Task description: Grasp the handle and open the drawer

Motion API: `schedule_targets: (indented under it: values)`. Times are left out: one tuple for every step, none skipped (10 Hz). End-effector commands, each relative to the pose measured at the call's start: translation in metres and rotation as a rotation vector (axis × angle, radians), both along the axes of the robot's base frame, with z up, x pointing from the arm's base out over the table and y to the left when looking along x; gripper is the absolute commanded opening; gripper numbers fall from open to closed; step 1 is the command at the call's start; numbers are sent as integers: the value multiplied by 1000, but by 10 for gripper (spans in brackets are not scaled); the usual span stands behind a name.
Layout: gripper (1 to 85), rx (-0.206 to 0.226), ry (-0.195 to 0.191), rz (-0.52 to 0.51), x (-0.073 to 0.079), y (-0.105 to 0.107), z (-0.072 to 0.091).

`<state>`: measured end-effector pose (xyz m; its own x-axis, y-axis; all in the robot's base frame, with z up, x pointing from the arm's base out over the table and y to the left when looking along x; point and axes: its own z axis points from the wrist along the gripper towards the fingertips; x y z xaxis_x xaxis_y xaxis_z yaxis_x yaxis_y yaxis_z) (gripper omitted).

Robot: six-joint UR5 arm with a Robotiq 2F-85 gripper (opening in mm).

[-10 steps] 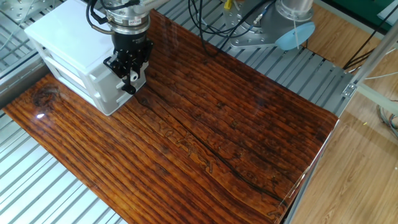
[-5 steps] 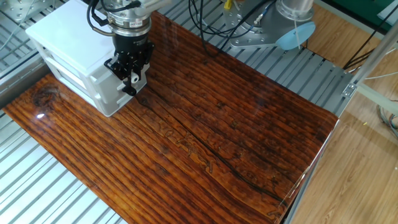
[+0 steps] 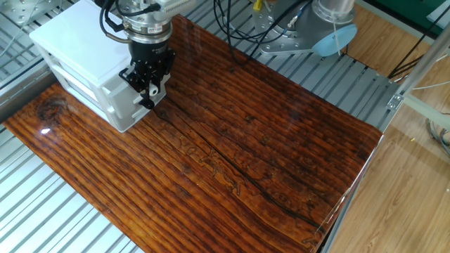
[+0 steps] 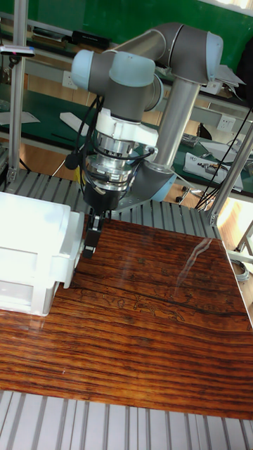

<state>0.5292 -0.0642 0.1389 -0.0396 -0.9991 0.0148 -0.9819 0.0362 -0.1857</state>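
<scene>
The white cabinet (image 3: 74,46) stands at the table's far left corner. Its drawer (image 3: 132,107) front faces right, toward the arm. My gripper (image 3: 148,100) points down, right against that front panel, with its dark fingers (image 3: 144,79) drawn close together. The white handle shows between the fingers, but I cannot tell whether they hold it. In the tall fixed view the gripper (image 4: 89,246) hangs just off the right edge of the cabinet (image 4: 28,232), tips well above the tabletop. The drawer looks slightly open, sticking out from the cabinet body.
The dark wooden tabletop (image 3: 239,154) stretches right and forward of the cabinet. The arm's base (image 3: 299,31) and cables sit at the back. Ribbed aluminium rails (image 3: 42,218) border the wood, and a shelf with clutter (image 4: 211,158) stands behind.
The gripper has barely moved, still at the drawer front. The cabinet and drawer have not moved.
</scene>
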Motion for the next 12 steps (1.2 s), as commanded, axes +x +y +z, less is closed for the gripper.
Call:
schedule_targets:
  values:
    - [303,9,-6,-11,4,7,1]
    - [303,10,-7,-15,5,9,1]
    - [303,14,-5,-18,6,11,2]
    - [303,12,-2,-18,6,12,3]
    - [303,9,0,-20,7,13,4]
    - [303,10,-1,-23,8,14,4]
    - [303,13,-1,-26,9,16,4]
    - [303,16,-1,-29,10,18,5]
    - [303,18,-4,-33,11,19,3]
    - [303,31,-4,-42,12,22,0]
    - [303,42,-3,-47,13,25,-3]
    - [303,50,-5,-53,14,27,-5]
